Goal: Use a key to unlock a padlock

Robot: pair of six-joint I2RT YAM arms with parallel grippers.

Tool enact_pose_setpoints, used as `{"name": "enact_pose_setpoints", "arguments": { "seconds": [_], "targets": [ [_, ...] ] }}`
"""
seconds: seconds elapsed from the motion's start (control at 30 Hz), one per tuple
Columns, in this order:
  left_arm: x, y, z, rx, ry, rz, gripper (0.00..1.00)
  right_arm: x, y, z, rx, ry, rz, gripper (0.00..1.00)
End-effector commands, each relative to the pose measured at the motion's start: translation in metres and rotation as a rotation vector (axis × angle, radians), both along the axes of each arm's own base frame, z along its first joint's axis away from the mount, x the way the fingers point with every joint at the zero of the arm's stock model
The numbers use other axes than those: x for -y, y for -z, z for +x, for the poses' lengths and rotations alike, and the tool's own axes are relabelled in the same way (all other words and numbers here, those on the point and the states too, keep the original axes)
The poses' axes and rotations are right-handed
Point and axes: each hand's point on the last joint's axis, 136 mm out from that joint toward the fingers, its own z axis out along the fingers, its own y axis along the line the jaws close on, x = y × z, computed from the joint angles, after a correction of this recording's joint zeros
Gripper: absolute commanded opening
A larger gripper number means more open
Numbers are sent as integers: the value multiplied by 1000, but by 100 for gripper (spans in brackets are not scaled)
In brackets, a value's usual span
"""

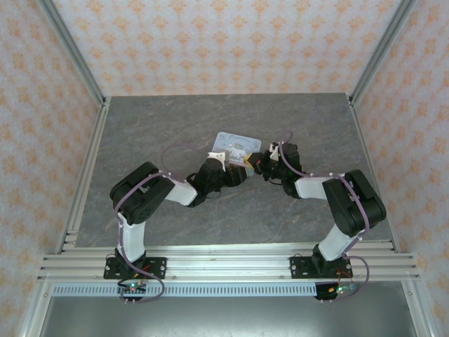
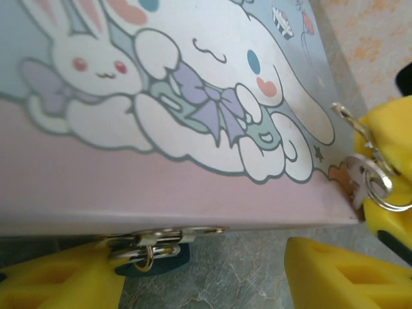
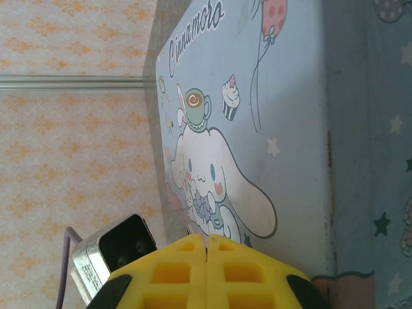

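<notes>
- The padlock (image 2: 152,252) is a tiny dark piece with a blue body, and it hangs from the metal clasp (image 2: 161,235) on the tin's near edge, low over the grey desk (image 1: 154,133)
- The tin (image 1: 238,144) is pale blue with rounded corners and a cartoon rabbit and long-eared dog printed on the lid; it lies flat near the middle of the desk, where both arms meet
- The left fingers (image 2: 58,284) are open, both yellow pads in front of the tin's near edge, one to the left and one to the right, and nothing is gripped between them
- The padlock sits just above the tip of the pad on the left of the left wrist view, too close to tell whether they touch; the other pad is well off to the right
- The right fingers (image 3: 183,273) are pressed together with no gap between them
- In the left wrist view these fingers stand at the tin's right corner with a small silver key (image 2: 355,175) sticking out of them, its ring (image 2: 388,196) hanging against the yellow pad, so the grip appears to be on the key
- The key is at the corner of the tin, well apart from the padlock along the same edge
- From above, the left arm's wrist is over the tin's near side and the right arm's is just beside its right end
</notes>
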Motion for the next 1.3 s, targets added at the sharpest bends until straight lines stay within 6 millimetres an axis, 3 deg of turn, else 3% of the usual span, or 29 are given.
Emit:
{"name": "enact_pose_setpoints", "arguments": {
  "seconds": [0.0, 0.17, 0.4, 1.03, 1.27],
  "targets": [
    [9, -4, -4, -31, 18, -139, 66, 0, 3, 3, 0, 1, -9, 0],
    [9, -9, -8, -44, 23, -188, 65, 1, 3, 3, 0, 2, -10, 0],
    [15, -34, -14, 0, 46, -226, 65, 1, 2, 4, 1, 3, -8, 0],
    [-4, -17, -4, -23, -108, -212, 63, 2, 10, 5, -11, 9, 0, 0],
    [0, -32, -4, 3, -120, -293, 62, 1, 10, 5, -11, 8, 2, 0]
  ]
}}
